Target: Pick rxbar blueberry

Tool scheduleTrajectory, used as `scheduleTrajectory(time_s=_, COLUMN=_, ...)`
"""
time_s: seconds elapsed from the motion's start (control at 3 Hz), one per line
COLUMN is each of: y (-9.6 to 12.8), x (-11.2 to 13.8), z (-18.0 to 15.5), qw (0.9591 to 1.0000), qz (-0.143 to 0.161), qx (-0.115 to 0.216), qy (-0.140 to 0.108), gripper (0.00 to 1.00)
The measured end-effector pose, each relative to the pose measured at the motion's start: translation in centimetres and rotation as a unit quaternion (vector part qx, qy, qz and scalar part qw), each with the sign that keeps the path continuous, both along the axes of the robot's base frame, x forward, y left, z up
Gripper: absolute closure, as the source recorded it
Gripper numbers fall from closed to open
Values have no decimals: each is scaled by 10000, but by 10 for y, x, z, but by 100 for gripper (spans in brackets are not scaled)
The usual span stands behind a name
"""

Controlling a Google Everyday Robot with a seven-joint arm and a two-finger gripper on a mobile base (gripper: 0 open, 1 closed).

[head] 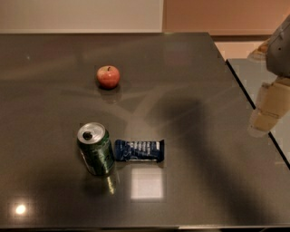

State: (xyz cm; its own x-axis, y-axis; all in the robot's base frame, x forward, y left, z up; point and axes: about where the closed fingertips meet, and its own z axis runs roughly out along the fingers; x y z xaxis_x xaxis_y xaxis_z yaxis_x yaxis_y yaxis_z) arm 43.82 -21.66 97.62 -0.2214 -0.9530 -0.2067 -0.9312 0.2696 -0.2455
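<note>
The rxbar blueberry (138, 150) lies flat on the dark table (190, 81), a dark blue wrapper with white lettering, its long side running left to right. Its left end sits right next to a green soda can (95, 148). A red apple (108, 76) sits farther back and to the left. My gripper (268, 111) hangs at the right edge of the view, above the table's right edge, well to the right of the bar and higher than it. Nothing shows in the gripper.
The table's right edge runs diagonally under the gripper, with a second grey surface (267, 72) beyond it. A light wall (81, 13) lies behind the table. A bright reflection (146, 183) shines on the tabletop just in front of the bar.
</note>
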Motion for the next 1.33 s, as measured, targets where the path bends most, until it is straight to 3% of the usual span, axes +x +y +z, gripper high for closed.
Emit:
scheduleTrajectory(time_s=0.33, y=1, x=1, z=0, qw=10000, qz=3, qx=2, qy=-9, gripper=0)
scheduleTrajectory(time_s=0.67, y=23, x=9, z=-1, qw=9994, qz=183, qx=286, qy=5, gripper=0)
scheduleTrajectory(time_s=1.33, y=100, x=19, z=-21, qw=9925, qz=832, qx=885, qy=107, gripper=0)
